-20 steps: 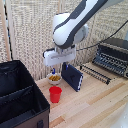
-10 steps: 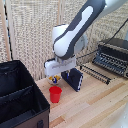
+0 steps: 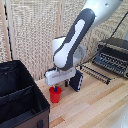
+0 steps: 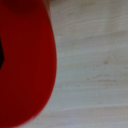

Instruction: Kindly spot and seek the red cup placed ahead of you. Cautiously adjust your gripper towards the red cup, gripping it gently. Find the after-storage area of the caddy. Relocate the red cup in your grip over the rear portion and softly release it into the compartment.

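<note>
A: Where is the red cup (image 3: 55,94) found?

B: It is seen standing upright on the light wooden table (image 3: 95,102), just beside the black caddy (image 3: 20,97), toward the exterior view's right of the caddy's wall. In the wrist view the cup (image 4: 22,65) is shown very close, as a blurred red mass against the pale wood (image 4: 92,65).

A: And how is the gripper (image 3: 56,88) placed?

B: It is lowered directly onto the cup's rim, with the white wrist piece sitting just above it. The fingers are spread, not closed on the cup.

A: What else is seen?

B: A dark blue slab (image 3: 76,81) is propped on the table just behind the gripper. A black box-like device (image 3: 114,56) is seen at the exterior view's right.

A: How is the caddy laid out?

B: Two sections are made by an inner divider.
</note>
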